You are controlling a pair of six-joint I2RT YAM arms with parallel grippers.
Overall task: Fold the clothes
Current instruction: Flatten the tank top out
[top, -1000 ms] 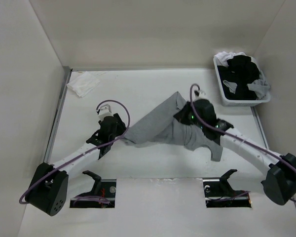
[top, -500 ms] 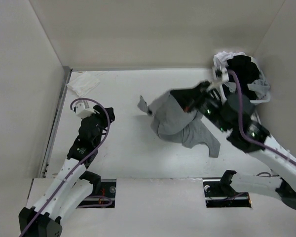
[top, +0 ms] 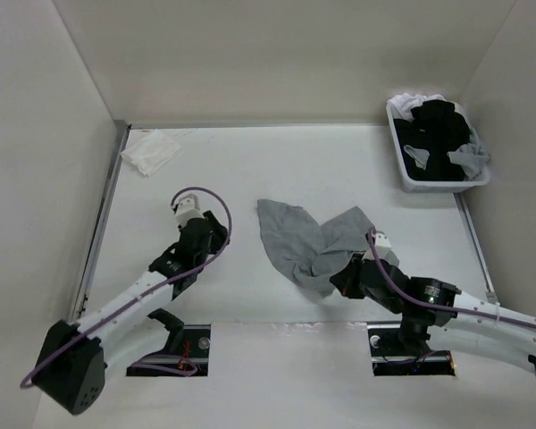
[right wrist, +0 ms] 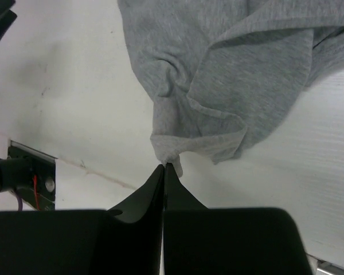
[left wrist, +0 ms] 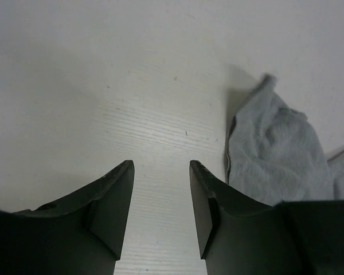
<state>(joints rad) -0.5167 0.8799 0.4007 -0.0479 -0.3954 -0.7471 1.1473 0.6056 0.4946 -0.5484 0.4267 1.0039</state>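
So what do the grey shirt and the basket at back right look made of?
Grey T-shirt: soft heathered knit, matte; it lies in limp creases. Basket: probably hard white plastic, judging by its straight, smooth rim.

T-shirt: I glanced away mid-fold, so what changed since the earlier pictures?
The right gripper, shut on the T-shirt's edge, swung it toward the basket, then dragged it back to the near edge. The left gripper, earlier at its end, now stands open beside it. Basket and white cloth stayed.
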